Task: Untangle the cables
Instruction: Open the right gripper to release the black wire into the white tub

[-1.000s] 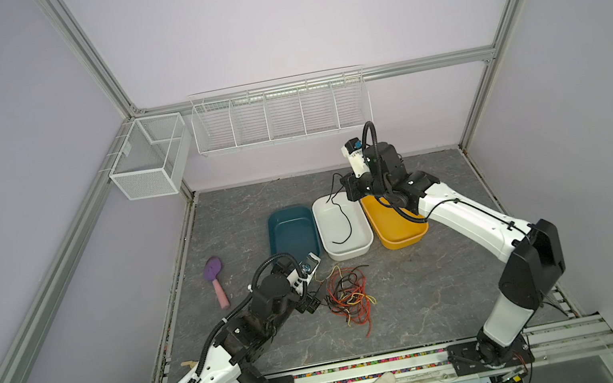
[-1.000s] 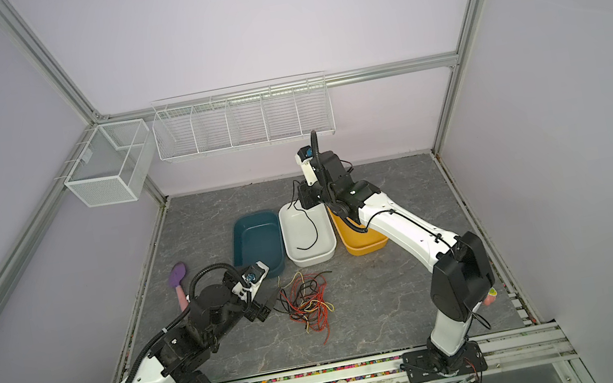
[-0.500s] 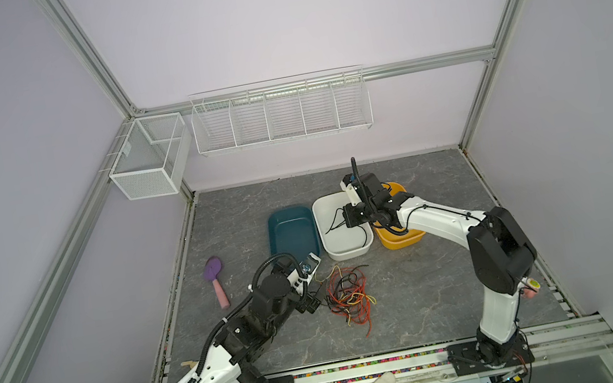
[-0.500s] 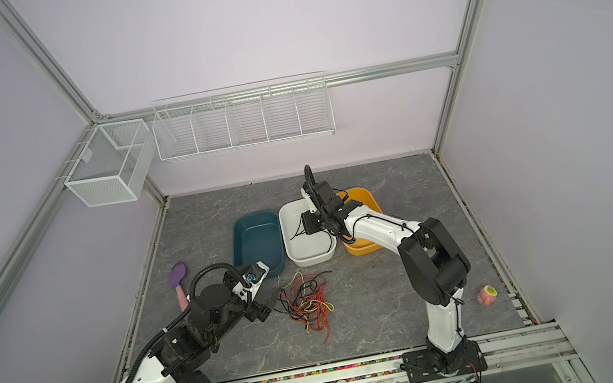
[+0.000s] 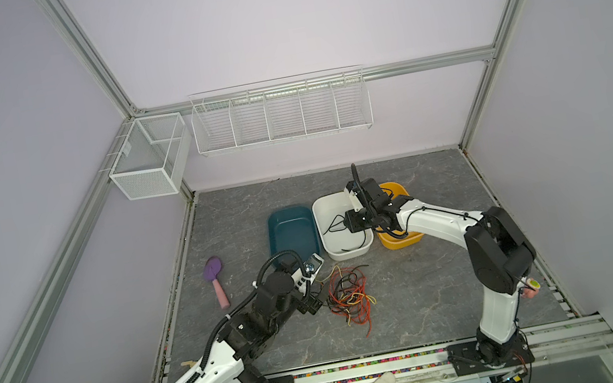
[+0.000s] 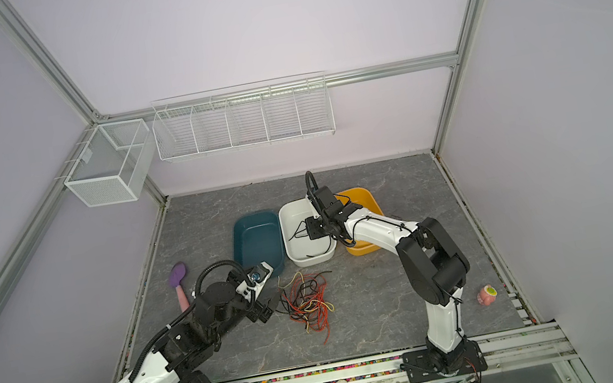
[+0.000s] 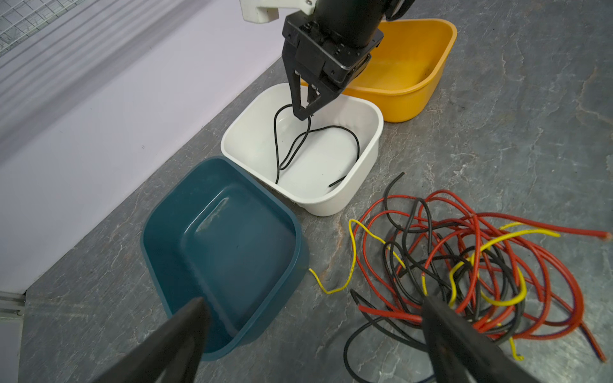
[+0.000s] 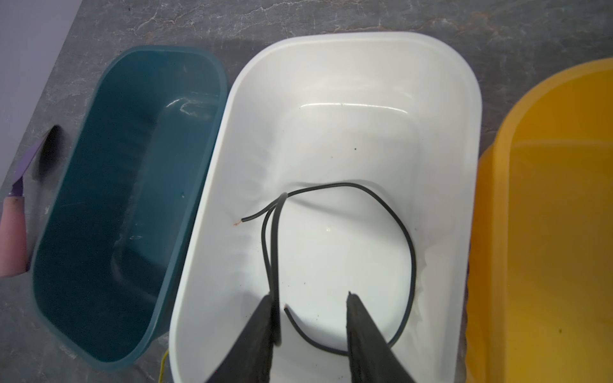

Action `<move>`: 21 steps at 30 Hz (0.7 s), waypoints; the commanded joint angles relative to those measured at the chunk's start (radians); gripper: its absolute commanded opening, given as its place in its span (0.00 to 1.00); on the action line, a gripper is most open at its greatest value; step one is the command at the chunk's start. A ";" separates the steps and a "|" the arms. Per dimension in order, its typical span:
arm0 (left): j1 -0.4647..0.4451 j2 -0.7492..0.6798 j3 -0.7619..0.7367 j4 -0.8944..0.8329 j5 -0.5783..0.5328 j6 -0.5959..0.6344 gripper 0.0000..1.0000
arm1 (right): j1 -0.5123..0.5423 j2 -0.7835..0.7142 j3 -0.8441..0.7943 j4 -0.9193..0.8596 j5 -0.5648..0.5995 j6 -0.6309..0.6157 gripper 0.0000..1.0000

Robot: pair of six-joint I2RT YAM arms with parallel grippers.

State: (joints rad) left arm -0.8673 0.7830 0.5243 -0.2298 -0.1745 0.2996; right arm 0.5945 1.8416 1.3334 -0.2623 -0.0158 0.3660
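Three glossy plastic tubs with rounded corners stand side by side just below the middle of both top views: a teal tub, a white tub and a yellow tub. They sit on a matt grey tabletop veined like stone.

In the white tub lies one thin black cable, dull and rubbery, curled into a loose loop with both cut ends showing. The right gripper hangs over that tub, pointing down into it. Its dark wedge-shaped jaws are parted with a clear gap. Two strands of the loop rise to the tip of one finger and rest against it, and nothing is pinched between the pair.

Just below the tubs, at lower centre in both top views, sprawls the tangle of cables: thin, springy red, black and yellow strands looped over one another.

The left gripper hovers above the tangle's left edge with its jaws spread wide. In the left wrist view one fingertip overlaps the near strands, but it does not touch them. The other fingertip overlaps the teal tub's corner.
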 commanded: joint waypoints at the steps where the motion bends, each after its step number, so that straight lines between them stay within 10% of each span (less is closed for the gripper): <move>1: -0.006 0.001 0.027 -0.019 0.030 0.006 0.99 | 0.003 -0.094 -0.027 -0.026 0.007 0.000 0.44; 21: -0.008 0.012 0.049 -0.080 0.064 -0.012 0.99 | 0.194 -0.467 -0.344 -0.039 -0.164 -0.021 0.58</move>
State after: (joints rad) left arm -0.8711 0.7986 0.5270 -0.2768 -0.1360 0.2977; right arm 0.7563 1.4284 1.0489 -0.3080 -0.1440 0.3580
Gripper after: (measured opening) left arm 0.993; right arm 0.582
